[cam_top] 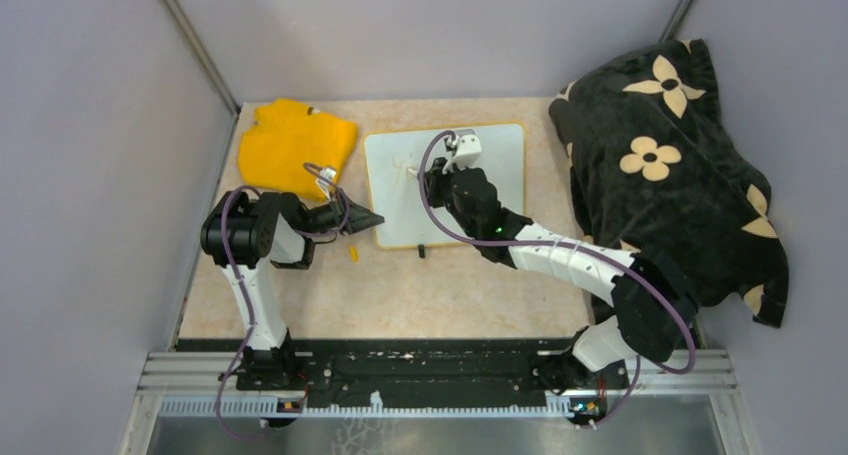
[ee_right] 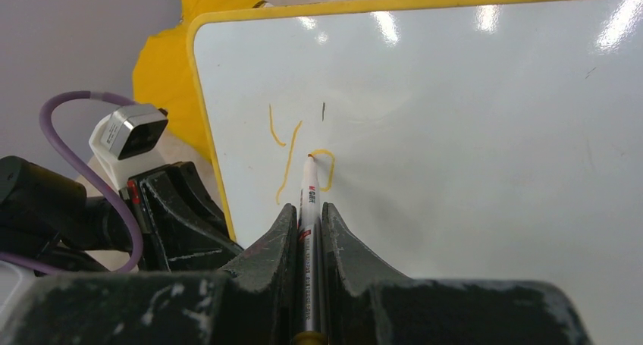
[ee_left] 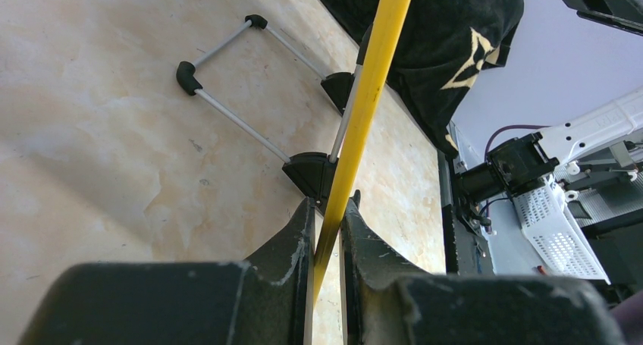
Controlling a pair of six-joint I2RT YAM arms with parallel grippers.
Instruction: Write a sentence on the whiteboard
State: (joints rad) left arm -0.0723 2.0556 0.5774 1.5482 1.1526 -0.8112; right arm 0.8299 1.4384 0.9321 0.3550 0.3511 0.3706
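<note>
The whiteboard (cam_top: 490,190) stands propped up at the table's middle, white with a yellow rim. In the right wrist view the whiteboard (ee_right: 470,133) carries only thin yellow strokes of the sentence (ee_right: 288,157): a "y" and part of an "o". My right gripper (ee_right: 307,212) is shut on a white marker (ee_right: 308,197) whose tip touches the board at the "o". Seen from above, the right gripper (cam_top: 422,178) is over the board's left part. My left gripper (ee_left: 327,216) is shut on the board's yellow rim (ee_left: 368,95), at its left edge (cam_top: 372,219).
A yellow cloth (cam_top: 295,145) lies left of the board. A black blanket with cream flowers (cam_top: 670,165) covers the right side. A small yellow cap (cam_top: 352,252) lies near the left gripper. The board's wire stand with black feet (ee_left: 227,79) shows under it.
</note>
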